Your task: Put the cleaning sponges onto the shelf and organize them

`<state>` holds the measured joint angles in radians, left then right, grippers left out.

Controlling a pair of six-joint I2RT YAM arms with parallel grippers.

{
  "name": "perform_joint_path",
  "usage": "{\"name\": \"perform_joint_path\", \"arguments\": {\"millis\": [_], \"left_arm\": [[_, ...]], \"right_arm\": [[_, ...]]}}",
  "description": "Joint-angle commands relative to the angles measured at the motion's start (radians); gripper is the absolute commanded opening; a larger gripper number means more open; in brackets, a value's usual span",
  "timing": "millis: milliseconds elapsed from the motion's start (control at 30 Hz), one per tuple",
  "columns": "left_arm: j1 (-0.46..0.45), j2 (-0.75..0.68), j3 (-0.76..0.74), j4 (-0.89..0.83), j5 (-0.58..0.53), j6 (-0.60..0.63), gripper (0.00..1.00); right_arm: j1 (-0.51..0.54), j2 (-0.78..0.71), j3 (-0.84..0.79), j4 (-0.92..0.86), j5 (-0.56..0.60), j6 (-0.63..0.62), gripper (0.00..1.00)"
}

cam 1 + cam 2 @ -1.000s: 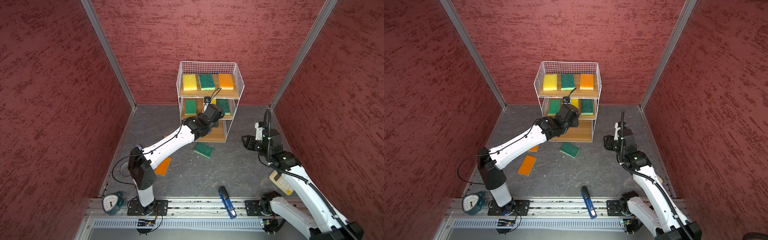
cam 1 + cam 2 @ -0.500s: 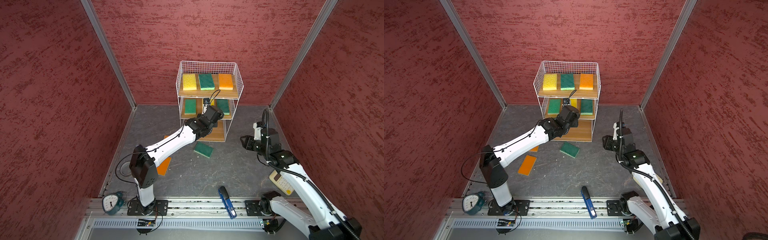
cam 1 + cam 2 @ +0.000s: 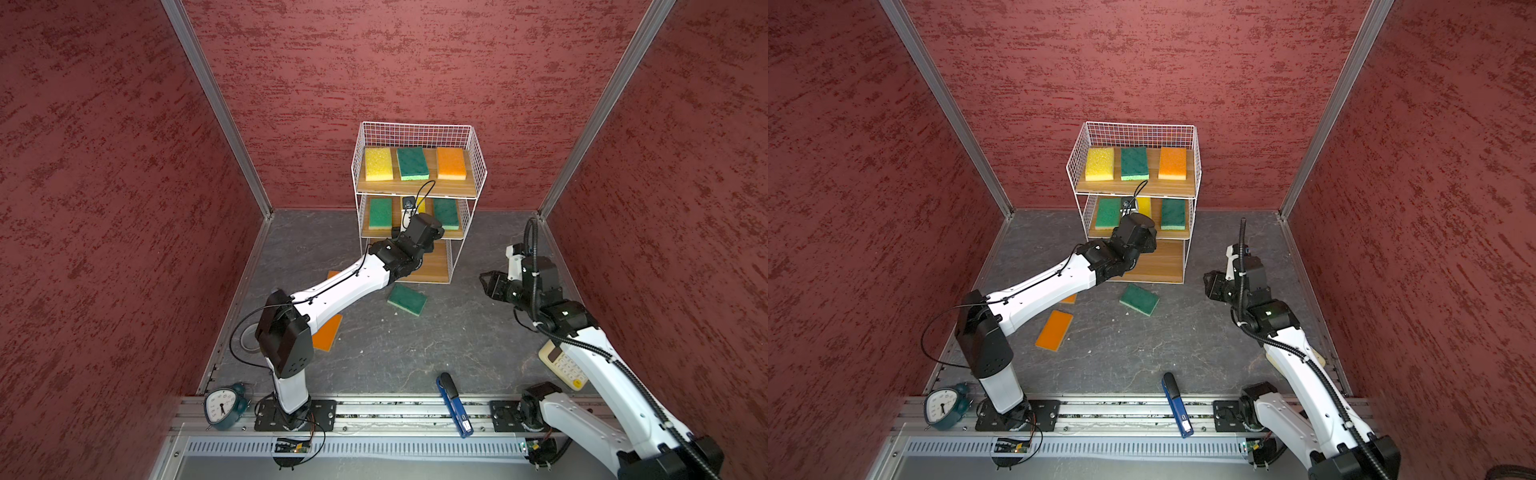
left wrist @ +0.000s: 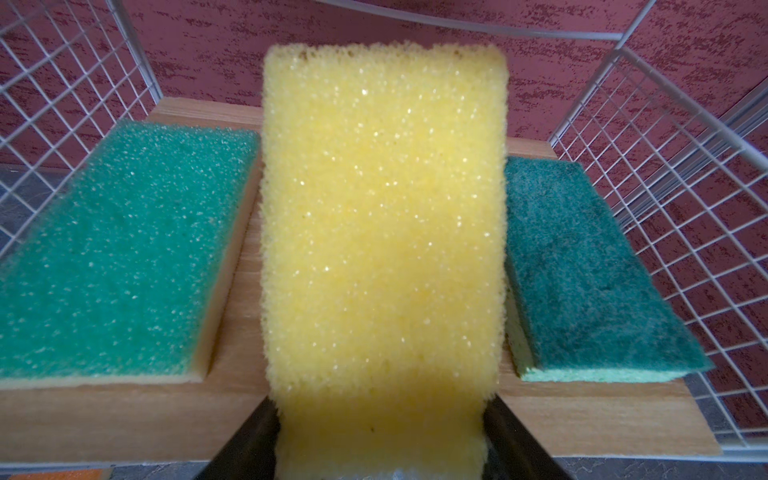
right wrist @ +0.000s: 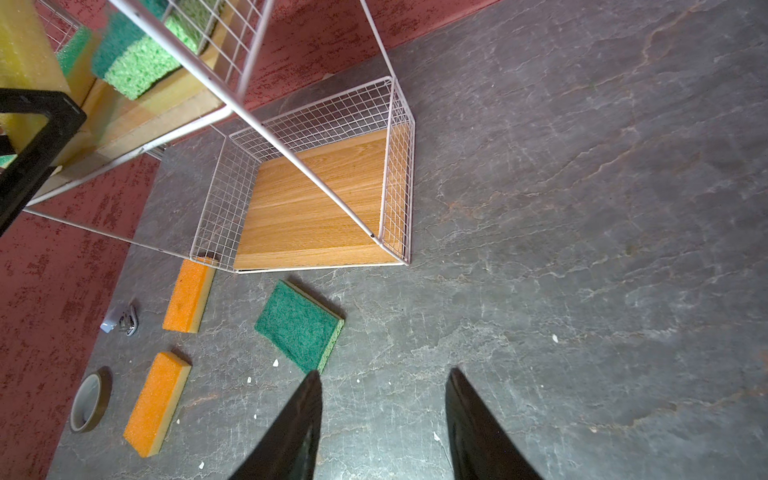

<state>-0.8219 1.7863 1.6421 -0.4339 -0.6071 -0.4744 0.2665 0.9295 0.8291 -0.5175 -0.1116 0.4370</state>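
Observation:
The shelf stands at the back. Its top board holds a yellow, a green and an orange sponge. My left gripper reaches into the middle tier, shut on a yellow sponge that lies between two green sponges. The bottom board is bare. On the floor in front lie a green sponge and two orange sponges. My right gripper hovers open and empty over the floor, right of the shelf.
A clock and a blue stapler sit at the front rail. A calculator lies under the right arm. A tape roll is near the left wall. Red walls enclose three sides.
The left gripper has loosened slightly round the yellow sponge inside the middle tier. The right gripper has drifted a little to the left.

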Motion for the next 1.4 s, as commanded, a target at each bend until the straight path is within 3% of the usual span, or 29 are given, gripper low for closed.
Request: {"name": "perform_joint_path", "arguments": {"millis": [0, 267, 867, 1033, 1100, 1200, 1367], "left_arm": [[0.012, 0.024, 0.009, -0.042, 0.019, -0.009, 0.71], [0.012, 0.005, 0.011, -0.046, 0.058, -0.029, 0.78], [-0.037, -0.215, -0.156, 0.086, 0.087, -0.007, 0.79], [-0.028, -0.286, -0.252, 0.154, 0.194, -0.015, 0.55], [-0.020, -0.308, -0.294, 0.198, 0.255, -0.012, 0.34], [-0.006, -0.320, -0.323, 0.229, 0.304, -0.018, 0.16], [0.022, -0.294, -0.313, 0.228, 0.356, -0.031, 0.03]], "right_arm": [[-0.005, -0.007, 0.004, 0.031, -0.016, 0.008, 0.49], [-0.004, -0.021, -0.001, 0.030, -0.023, 0.012, 0.49], [-0.004, -0.104, -0.019, -0.010, -0.023, 0.015, 0.50], [-0.003, -0.117, -0.023, -0.019, -0.033, 0.017, 0.49], [-0.004, -0.118, -0.025, -0.017, -0.035, 0.018, 0.49], [-0.004, -0.122, -0.027, -0.016, -0.035, 0.021, 0.48], [-0.003, -0.123, -0.025, -0.016, -0.036, 0.020, 0.48]]}}
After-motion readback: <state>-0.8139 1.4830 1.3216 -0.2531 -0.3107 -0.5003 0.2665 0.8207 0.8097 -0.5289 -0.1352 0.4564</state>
